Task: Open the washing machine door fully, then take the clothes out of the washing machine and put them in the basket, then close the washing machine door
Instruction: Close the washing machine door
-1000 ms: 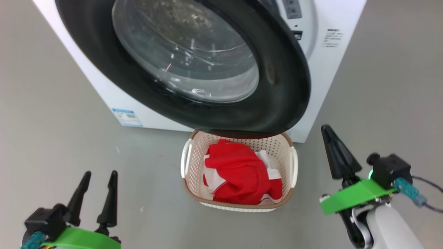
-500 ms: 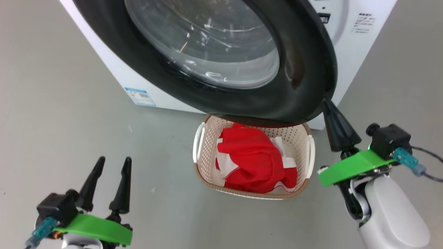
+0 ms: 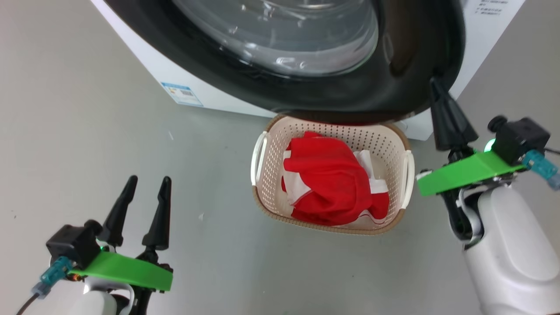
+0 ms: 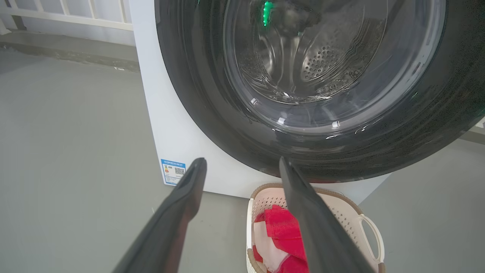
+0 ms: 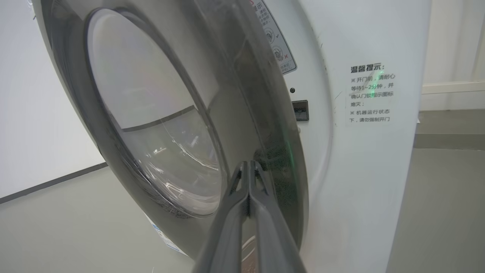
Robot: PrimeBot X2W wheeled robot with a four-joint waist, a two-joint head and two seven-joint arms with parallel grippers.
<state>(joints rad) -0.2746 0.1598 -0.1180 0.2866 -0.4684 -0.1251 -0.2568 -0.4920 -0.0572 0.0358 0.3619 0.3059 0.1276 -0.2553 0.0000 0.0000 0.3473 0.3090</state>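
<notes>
Pointing at the washing machine door (image 3: 350, 98) rim at two o'clock, the right tool (image 3: 436, 89) is pinched shut, empty. The left tool (image 3: 149, 181), spread wide, hovers at seven o'clock. Red clothes (image 3: 332, 179) fill the basket (image 3: 270, 175) at centre.

1. Right gripper (image 5: 248, 167): two long dark fingers pressed together, tips against the door rim; contact unclear.
2. Large round glossy black-rimmed glass door (image 5: 159, 125) stands ajar from the big white washing machine (image 5: 363, 182).
3. Small dark latch slot (image 5: 300, 110) and printed notice (image 5: 371, 93) sit on the machine front, beside the rim.
</notes>
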